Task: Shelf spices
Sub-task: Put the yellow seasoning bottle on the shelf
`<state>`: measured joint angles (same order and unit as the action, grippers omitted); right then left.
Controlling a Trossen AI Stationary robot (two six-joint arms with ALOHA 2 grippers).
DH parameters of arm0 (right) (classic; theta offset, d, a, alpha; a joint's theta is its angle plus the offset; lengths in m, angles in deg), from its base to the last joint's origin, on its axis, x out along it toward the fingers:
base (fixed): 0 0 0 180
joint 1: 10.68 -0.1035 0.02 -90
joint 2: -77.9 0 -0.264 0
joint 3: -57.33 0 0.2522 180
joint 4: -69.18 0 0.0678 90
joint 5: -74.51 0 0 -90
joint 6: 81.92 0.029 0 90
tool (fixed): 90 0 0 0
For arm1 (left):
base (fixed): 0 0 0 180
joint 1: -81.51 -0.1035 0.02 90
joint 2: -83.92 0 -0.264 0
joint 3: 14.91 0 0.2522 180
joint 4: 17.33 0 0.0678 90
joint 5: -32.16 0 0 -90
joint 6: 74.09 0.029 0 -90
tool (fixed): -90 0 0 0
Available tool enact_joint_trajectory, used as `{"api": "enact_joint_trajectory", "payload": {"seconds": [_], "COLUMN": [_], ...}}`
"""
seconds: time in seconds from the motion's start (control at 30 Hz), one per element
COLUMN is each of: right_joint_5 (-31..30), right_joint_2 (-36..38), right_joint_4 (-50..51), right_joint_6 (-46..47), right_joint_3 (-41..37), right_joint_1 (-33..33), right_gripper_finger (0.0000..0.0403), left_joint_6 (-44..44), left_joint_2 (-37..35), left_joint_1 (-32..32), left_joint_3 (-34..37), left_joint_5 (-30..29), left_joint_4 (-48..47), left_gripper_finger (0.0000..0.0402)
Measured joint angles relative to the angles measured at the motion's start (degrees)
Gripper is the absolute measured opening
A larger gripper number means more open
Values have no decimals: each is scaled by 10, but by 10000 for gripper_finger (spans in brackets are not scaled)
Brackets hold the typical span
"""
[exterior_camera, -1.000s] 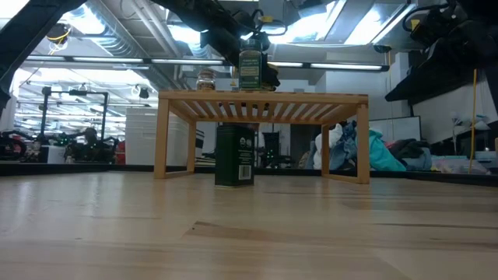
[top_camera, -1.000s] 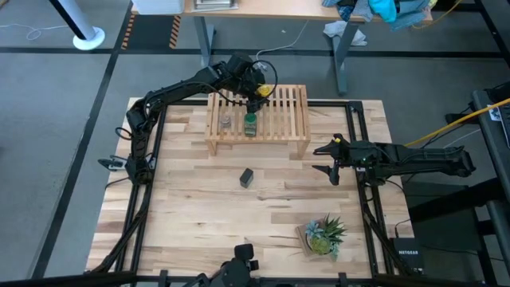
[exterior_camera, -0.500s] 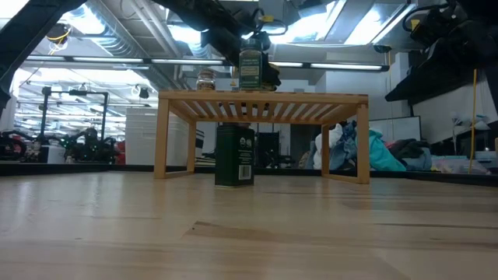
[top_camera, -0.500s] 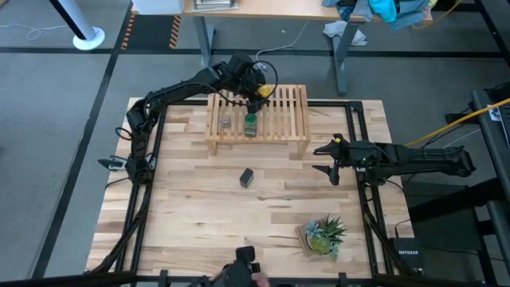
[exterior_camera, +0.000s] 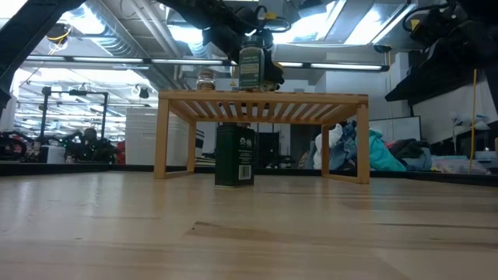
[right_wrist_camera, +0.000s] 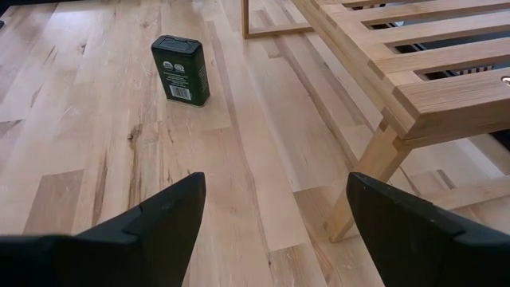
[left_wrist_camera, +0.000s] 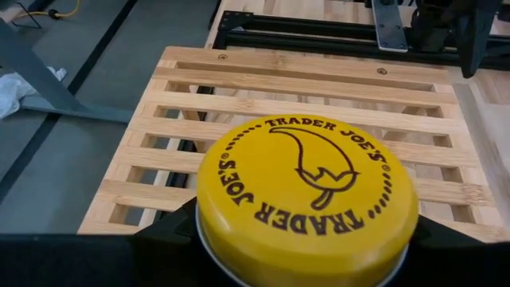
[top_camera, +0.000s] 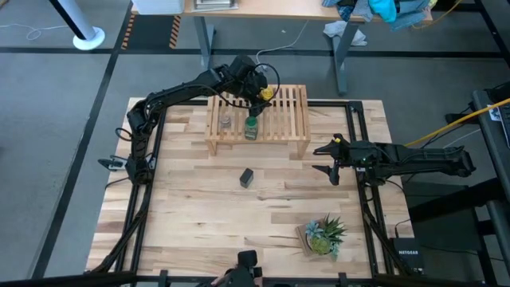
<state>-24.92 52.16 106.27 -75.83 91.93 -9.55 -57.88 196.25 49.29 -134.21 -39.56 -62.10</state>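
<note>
The light-wood shelf point(top_camera: 259, 115) stands at the table's far side. On its slatted top stand the green-lidded jar point(top_camera: 251, 125) and the tiny grey-topped jar point(top_camera: 226, 122). My left gripper point(top_camera: 264, 96) reaches over the shelf's far part, shut on the yellow-lidded jar point(left_wrist_camera: 307, 191). The small black tin point(top_camera: 247, 177) stands upright on the tabletop in front of the shelf, also in the right wrist view point(right_wrist_camera: 181, 69). My right gripper point(top_camera: 323, 158) waits open at the table's right side, nothing between its fingers point(right_wrist_camera: 159, 219). My left gripper pinches the yellow-lidded jar between its two fingers point(left_wrist_camera: 171, 235), which lie on opposite sides just under the lid's rim point(left_wrist_camera: 209, 239). It comes slanting down from the table's far left. The jar stays upright over the slats; its lid hides its lower part.
A small potted green plant point(top_camera: 323, 235) sits near the table's front right. Black frame rails point(top_camera: 362, 135) run along the table's sides. The shelf's right half point(top_camera: 291, 112) carries nothing. Bare tabletop point(top_camera: 199, 223) lies in front of the tin.
My left gripper has barely moved over the shelf, holding the yellow-lidded jar upright. The green-lidded jar has shifted slightly toward the table's front; the tiny jar and the tin stay where they were.
</note>
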Motion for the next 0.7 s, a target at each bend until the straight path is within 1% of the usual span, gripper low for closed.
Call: {"api": "enact_joint_trajectory", "payload": {"seconds": [0.23,0.7], "right_joint_5": [0,0], "right_joint_2": [0,0], "right_joint_4": [0,0], "right_joint_6": [0,0], "right_joint_3": [0,0], "right_joint_1": [0,0], "right_gripper_finger": [312,312], "left_joint_6": [-6,3], "left_joint_2": [-1,-1], "left_joint_1": [0,-20], "left_joint_3": [0,0], "left_joint_5": [-18,-20], "left_joint_4": [0,-1], "left_gripper_finger": [196,196]}}
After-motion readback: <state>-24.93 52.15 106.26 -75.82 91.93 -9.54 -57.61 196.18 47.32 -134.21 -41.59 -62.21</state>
